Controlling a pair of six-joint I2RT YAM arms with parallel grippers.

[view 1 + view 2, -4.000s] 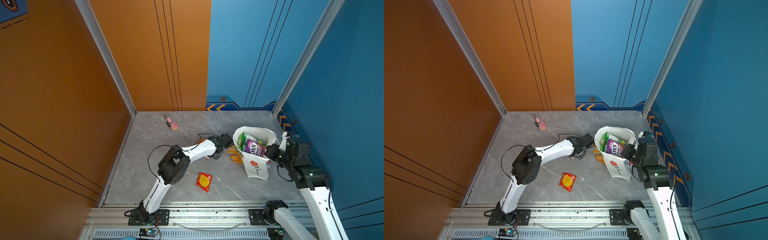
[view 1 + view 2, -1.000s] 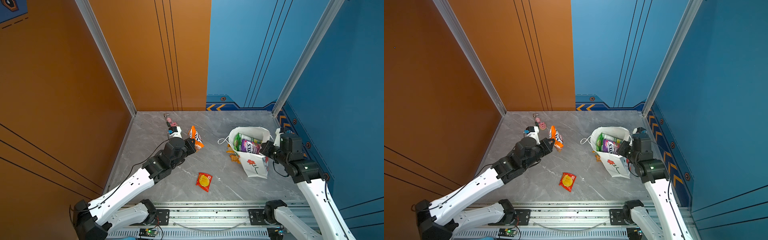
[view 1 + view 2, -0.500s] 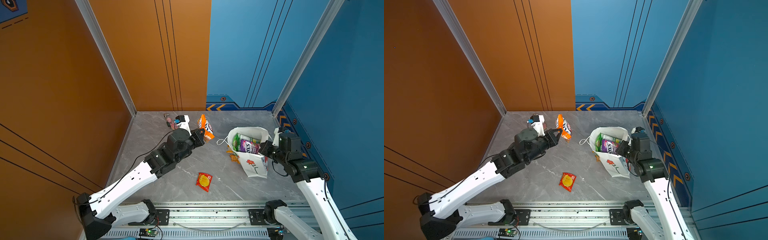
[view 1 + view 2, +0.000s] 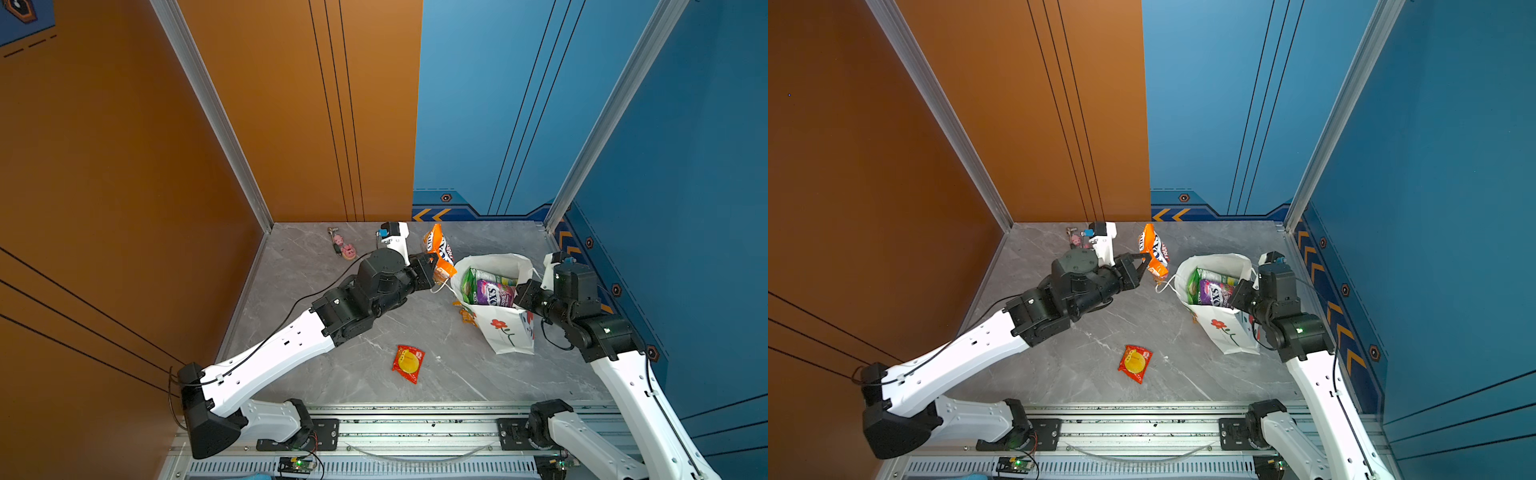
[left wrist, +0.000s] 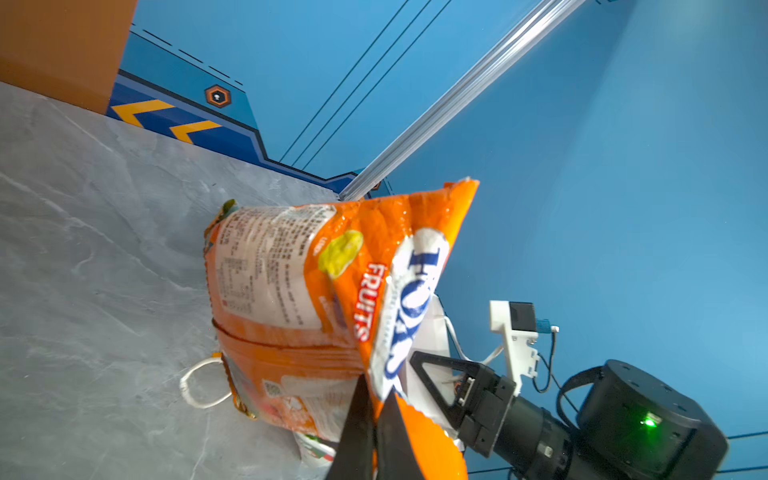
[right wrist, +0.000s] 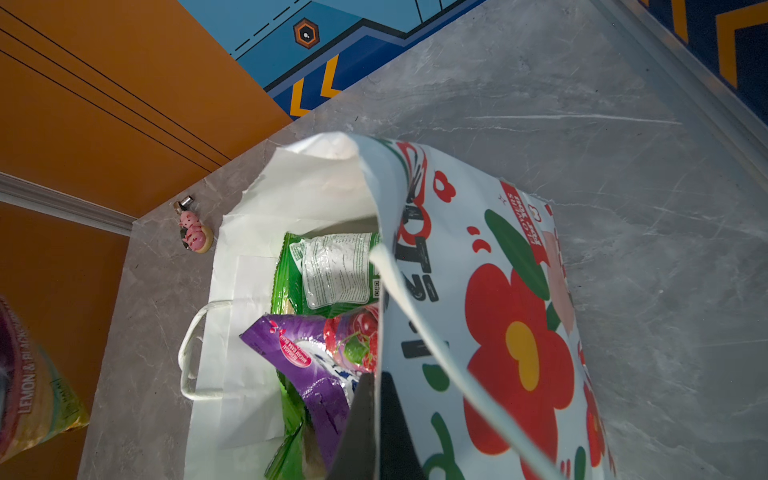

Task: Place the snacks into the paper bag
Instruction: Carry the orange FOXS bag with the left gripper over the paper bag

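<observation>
Now the left gripper (image 4: 433,266) is clamped on a lower corner of the orange Fox's Fruits bag (image 4: 439,249). The packet stands upright from the jaws, just beside the open mouth of the paper bag (image 4: 505,338). It is on the side away from the right gripper (image 4: 520,292), which is pinched on the rim. Half a second earlier the orange bag hung farther from the paper bag; the red-yellow packet (image 4: 408,362) has not moved.

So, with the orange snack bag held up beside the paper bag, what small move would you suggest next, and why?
The left end effector is shut on the orange Fox's Fruits bag, which hangs left of the mouth of the paper bag in both top views; the right end effector pinches its rim. I would probably carry the snack rightward over the opening before releasing.
</observation>
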